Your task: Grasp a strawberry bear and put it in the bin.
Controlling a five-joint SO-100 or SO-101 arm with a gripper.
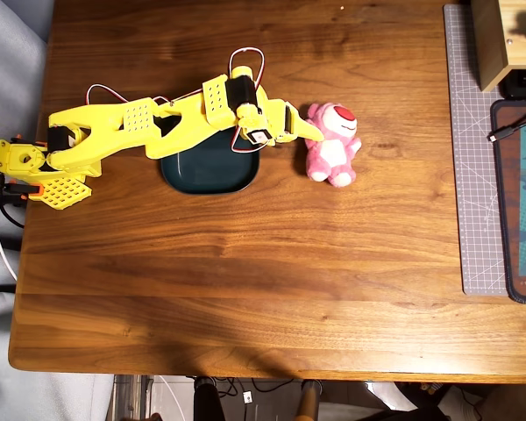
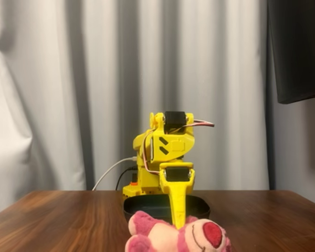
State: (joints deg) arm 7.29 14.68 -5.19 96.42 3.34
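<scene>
**End effector at the bear's head**

The strawberry bear [image 1: 332, 143] lies on the tabletop [image 1: 245, 263] to the right of the bin [image 1: 206, 172] in the overhead view, well outside it. The yellow end effector [image 1: 311, 133] touches the bear's head; whether it grips cannot be told.

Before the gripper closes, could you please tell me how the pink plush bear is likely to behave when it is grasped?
The strawberry bear looks like soft plush, so it will probably squash between the fingers rather than resist. It lies flat on the wooden table, so rolling seems unlikely. It looks light, though about as big as the gripper, so a nudge may slide it.
</scene>
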